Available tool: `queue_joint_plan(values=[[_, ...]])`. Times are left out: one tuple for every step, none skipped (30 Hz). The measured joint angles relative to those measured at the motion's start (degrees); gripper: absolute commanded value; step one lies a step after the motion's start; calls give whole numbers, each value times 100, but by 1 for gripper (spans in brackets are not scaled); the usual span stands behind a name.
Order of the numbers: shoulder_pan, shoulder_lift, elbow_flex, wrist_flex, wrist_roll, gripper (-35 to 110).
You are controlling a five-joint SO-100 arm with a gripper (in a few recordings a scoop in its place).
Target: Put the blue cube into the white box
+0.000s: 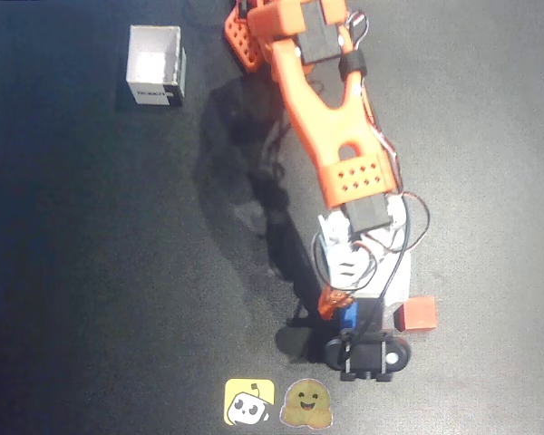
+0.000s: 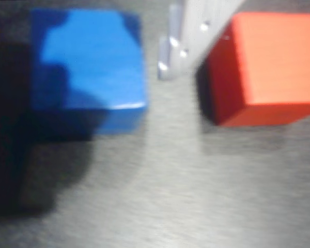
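Blue cube (image 2: 88,67) on table, between spread-apart jaws; grasp pending.
Gripper (image 1: 363,313) straddles it beside red cube (image 2: 268,67); white box (image 1: 156,65) far off, empty. Lift, transfer, release remain.

Desk (image 1: 91,272): dark, matte, faintly speckled; grey and finely grained in the wrist view.
Light: bright patch on the desk's right part, dimmer toward its left edge.
Shadows: soft dark shapes mid-desk.
Stickers (image 1: 248,401): two at the desk's bottom edge, one yellow, one brownish.

The red cube (image 2: 271,67) crowds the blue cube (image 2: 88,67) (white finger (image 2: 201,31) between); table (image 1: 91,272) elsewhere open.
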Motion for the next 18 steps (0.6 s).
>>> queue_joint_plan(values=[[26,-26,0,0,0,24],[44,-70,0,-9,0,24],[62,-97,0,-35,0,24],[79,-149,0,-62,0,24],[88,-202,0,-79,0,24],[88,-220,0,-158,0,24],[88,-229,26,-237,0,22],[88,-229,35,-281,0,21],[88,-229,35,-316,0,19],[88,-237,35,-334,0,15],[88,-237,44,-343,0,12],[88,-246,70,-343,0,8],[88,-246,70,-343,0,5],[97,-246,97,-343,18,3],[97,-246,105,-343,44,0],[114,-246,123,-343,70,0],[123,-246,132,-343,97,0],[123,-246,141,-343,105,0]])
